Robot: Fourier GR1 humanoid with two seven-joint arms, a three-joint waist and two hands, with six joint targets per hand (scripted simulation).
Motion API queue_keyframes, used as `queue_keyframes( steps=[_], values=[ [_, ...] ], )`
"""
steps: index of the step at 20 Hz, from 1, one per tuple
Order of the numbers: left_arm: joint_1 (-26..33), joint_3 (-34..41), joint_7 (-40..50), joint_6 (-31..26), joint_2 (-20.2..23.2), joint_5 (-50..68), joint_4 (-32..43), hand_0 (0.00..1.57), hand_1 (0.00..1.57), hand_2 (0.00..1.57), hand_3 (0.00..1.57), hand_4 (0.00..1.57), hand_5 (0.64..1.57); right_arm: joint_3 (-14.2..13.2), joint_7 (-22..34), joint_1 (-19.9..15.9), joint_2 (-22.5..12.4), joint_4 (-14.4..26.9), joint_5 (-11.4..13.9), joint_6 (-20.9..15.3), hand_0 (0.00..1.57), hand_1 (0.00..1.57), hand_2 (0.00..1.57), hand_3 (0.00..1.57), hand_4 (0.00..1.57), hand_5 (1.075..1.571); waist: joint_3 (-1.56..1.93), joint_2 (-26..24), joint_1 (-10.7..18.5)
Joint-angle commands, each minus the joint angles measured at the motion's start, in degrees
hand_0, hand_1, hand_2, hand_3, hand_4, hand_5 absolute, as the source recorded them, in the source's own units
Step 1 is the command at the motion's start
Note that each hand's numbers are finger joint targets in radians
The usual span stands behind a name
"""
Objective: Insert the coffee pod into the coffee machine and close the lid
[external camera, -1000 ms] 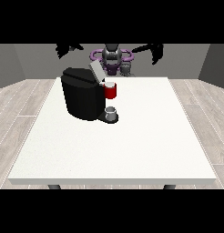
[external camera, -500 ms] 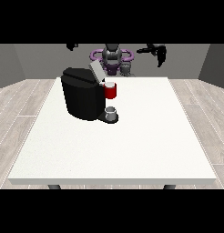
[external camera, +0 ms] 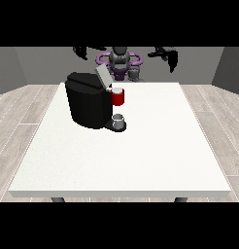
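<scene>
We see the coffee machine (external camera: pixel 90 104) w/ lid (external camera: pixel 102 76) up, a red thing at the machine (external camera: pixel 118 97). Both hands, at view's left (external camera: pixel 81 51) & right (external camera: pixel 169 57), hang above the table (external camera: pixel 155 146); can't tell fingers.

Black coffee machine (external camera: pixel 87 104) stands upright, grey lid (external camera: pixel 102 76) raised.

- No text, label, brand, number or sign can be read on the coffee machine (external camera: pixel 87 104).
- None on the table (external camera: pixel 141 151) either.
</scene>
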Motion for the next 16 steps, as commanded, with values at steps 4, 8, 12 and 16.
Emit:
queue_keyframes(
  steps=[4,8,12,16],
  values=[
    [4.5,-3.8,3.5,-0.6,-0.3,3.3,-10.3,0.00,0.00,0.00,0.00,0.00,1.571,-3.6,-2.7,-6.2,0.3,7.4,-0.4,-1.0,0.00,0.00,0.00,0.00,0.00,1.571,0.02,5.0,3.2],
    [7.6,-3.7,4.5,2.8,-0.6,5.5,-14.8,0.00,0.00,0.00,0.00,0.00,1.571,-4.7,-3.0,-7.4,-0.6,9.9,-2.9,2.6,0.00,0.00,0.00,0.00,0.00,1.571,0.01,6.7,0.6],
    [5.8,-6.3,8.0,5.2,-0.3,5.4,-18.1,0.00,0.00,0.00,0.00,0.00,1.571,-4.8,-1.5,-14.1,-0.7,13.2,-1.3,1.0,0.00,0.00,0.00,0.00,0.00,1.571,0.01,9.4,0.4],
    [7.7,-3.4,6.2,2.7,4.0,8.4,-17.6,0.00,0.00,0.00,0.00,0.00,1.571,-3.1,-1.3,-14.6,0.5,13.3,-0.2,1.1,0.00,0.00,0.00,0.00,0.00,1.571,0.00,10.8,-2.0]
  ],
)
